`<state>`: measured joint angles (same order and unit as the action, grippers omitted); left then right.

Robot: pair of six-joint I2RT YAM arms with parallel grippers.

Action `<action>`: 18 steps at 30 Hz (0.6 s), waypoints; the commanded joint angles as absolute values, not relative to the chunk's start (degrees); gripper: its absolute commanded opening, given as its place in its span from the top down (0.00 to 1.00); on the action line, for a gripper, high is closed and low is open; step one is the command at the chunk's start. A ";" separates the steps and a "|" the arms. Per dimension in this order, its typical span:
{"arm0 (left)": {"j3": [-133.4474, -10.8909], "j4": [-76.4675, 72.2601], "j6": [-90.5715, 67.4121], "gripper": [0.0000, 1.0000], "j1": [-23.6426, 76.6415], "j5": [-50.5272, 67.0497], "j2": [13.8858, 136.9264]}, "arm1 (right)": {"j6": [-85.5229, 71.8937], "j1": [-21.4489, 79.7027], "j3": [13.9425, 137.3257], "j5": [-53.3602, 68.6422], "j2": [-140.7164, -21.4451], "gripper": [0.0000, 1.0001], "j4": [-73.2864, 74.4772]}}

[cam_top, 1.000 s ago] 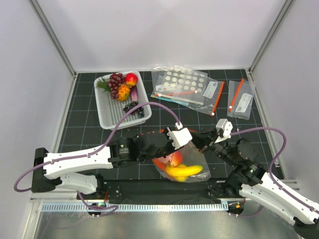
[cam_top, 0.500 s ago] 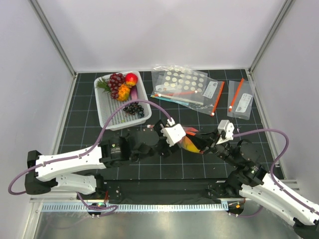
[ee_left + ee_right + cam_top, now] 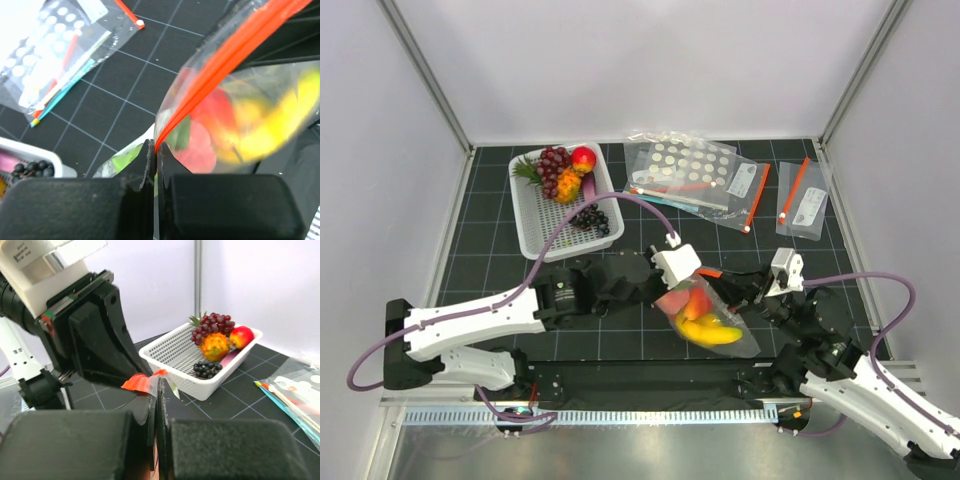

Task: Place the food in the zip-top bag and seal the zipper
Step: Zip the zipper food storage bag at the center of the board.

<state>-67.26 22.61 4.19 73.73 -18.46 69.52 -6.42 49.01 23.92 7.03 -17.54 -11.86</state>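
Bright, even overhead light leaves only faint shadows on the dark desk [image 3: 500,215]. The top view is sharp. The left wrist view blurs the bag [image 3: 265,75] and banana [image 3: 280,125]; the right wrist view's near foreground is soft.

Orange-red zipper [image 3: 220,55] bright against my black left pincer [image 3: 153,155]. The zip-top bag [image 3: 745,340] is clear, showing yellow banana [image 3: 712,334], pink-red peach [image 3: 697,302], a green piece [image 3: 181,134]. Beyond the bag: white slotted basket [image 3: 535,215], dark purple grapes [image 3: 555,165], white dots on another clear bag [image 3: 685,160]. Under the bag, black mat [image 3: 500,215], pale grid.
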 commanded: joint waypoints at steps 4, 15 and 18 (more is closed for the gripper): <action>-69.61 24.26 2.90 1.00 73.39 -16.79 70.05 | -6.24 49.04 23.12 -3.06 -12.75 0.83 -16.00; -70.84 25.40 0.35 1.00 72.07 -19.51 70.22 | -6.24 49.04 22.50 -13.09 -11.77 0.58 -15.29; -71.10 25.66 0.35 1.00 71.98 -19.16 70.49 | -6.42 49.13 22.59 -15.81 -12.04 0.50 -15.03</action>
<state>-67.81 26.98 1.37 72.31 -18.11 70.98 -6.33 49.01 22.26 -11.09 -11.88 -12.75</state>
